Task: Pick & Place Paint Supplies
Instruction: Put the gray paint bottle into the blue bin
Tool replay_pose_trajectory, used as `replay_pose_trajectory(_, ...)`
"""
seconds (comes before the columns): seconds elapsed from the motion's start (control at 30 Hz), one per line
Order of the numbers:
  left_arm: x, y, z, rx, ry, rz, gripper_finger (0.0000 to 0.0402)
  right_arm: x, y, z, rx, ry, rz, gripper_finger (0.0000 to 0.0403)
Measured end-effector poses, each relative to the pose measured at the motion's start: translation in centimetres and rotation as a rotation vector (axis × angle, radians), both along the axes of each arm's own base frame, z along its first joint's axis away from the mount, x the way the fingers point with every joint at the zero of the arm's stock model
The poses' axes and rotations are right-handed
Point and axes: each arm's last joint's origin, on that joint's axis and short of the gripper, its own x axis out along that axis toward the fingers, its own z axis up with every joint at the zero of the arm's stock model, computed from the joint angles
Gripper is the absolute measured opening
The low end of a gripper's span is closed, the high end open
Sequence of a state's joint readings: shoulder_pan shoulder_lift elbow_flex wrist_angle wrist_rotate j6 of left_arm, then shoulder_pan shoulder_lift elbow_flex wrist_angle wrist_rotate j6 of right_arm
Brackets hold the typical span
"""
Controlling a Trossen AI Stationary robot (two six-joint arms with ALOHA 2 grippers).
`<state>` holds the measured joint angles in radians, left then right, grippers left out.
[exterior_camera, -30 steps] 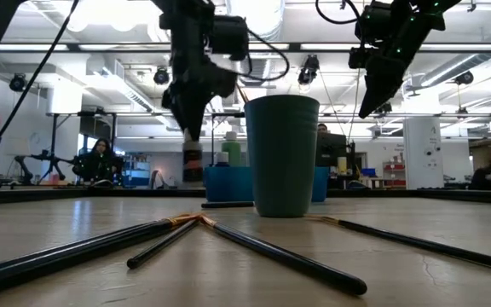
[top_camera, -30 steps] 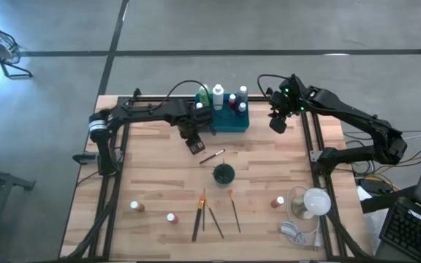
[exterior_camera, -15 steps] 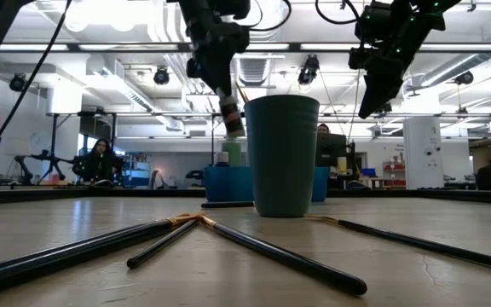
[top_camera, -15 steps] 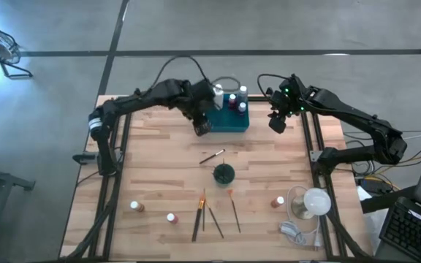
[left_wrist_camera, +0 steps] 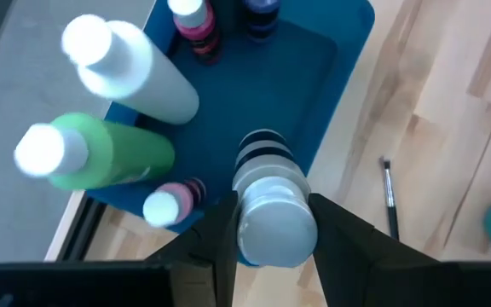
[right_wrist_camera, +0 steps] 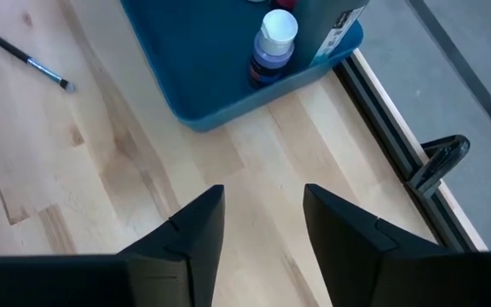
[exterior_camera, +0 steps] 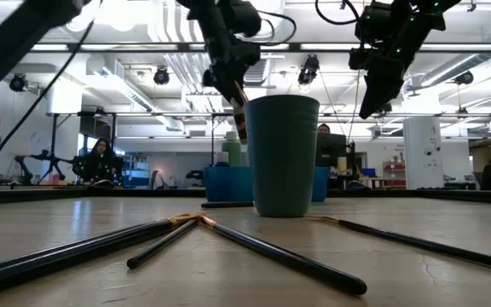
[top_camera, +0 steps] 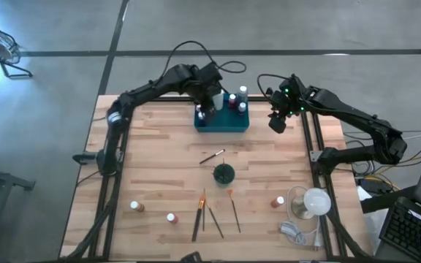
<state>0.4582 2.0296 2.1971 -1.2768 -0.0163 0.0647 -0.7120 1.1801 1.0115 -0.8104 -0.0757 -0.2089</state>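
Observation:
A teal tray stands at the table's far middle, with several white-capped bottles upright in it, among them a green one and a white one. My left gripper hangs over the tray's left part, shut on a small white-capped bottle. My right gripper waits open above bare wood just right of the tray, with nothing between its fingers. My left gripper pinches the small bottle between its two fingers, one on either side of its upper part by the white cap. The fingers slant steeply down from above. The bottle is lifted clear above the tray floor, cap toward the wrist.
A dark green cup stands mid-table. One brush lies between cup and tray; several more brushes lie near the front edge. Loose bottles stand there too. A white round object sits near right.
My left gripper has carried the small bottle up and toward the table's far edge, from above the wood in front of the tray's left corner to over the tray. It has stayed shut on the bottle.

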Motion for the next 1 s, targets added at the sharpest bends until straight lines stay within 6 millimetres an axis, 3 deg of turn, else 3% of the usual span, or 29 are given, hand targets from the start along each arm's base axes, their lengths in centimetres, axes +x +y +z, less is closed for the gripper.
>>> replay_pose_trajectory(0.33, 1.9, 1.0, -2.0, -0.023, 0.098, -0.04, 0.0122, -0.3, -0.2, -0.1, -0.042, 0.051, -0.046, 0.0143)
replay_pose_trajectory(1.0, 1.8, 3.9, -5.0, -0.022, 0.087, 0.06, 0.0122, -0.3, -0.1, -0.1, -0.036, 0.059, -0.045, 0.0185)
